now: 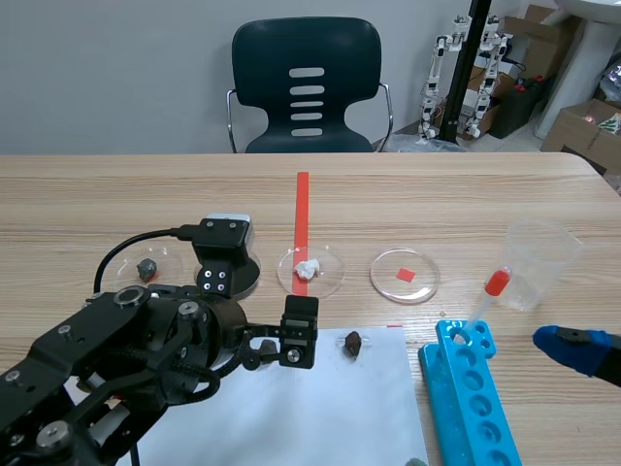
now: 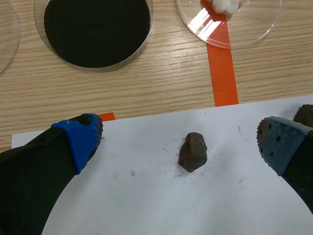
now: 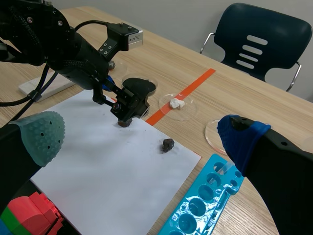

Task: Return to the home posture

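My left gripper [image 1: 296,335] hangs low over the white paper [image 1: 320,408], open. In the left wrist view a small dark rock [image 2: 192,152] lies on the paper [image 2: 146,196] between its spread fingers, touching neither pad. A second dark rock [image 1: 352,343] lies just right of that gripper and shows beside the right finger [image 2: 305,115]. My right gripper [image 3: 142,134] is open and holds nothing; only its blue tip [image 1: 574,348] shows at the scene's right edge, well away from the rocks. From the right wrist view I see the left gripper [image 3: 126,110] and the second rock [image 3: 167,145].
Ahead of the paper stand several petri dishes: one with a grey stone [image 1: 147,267], a black one [image 1: 233,277], one with white bits [image 1: 310,270] on the orange tape, one with a red chip [image 1: 405,275]. A blue tube rack [image 1: 471,398], pipette [image 1: 490,291] and plastic cup [image 1: 539,262] stand right.
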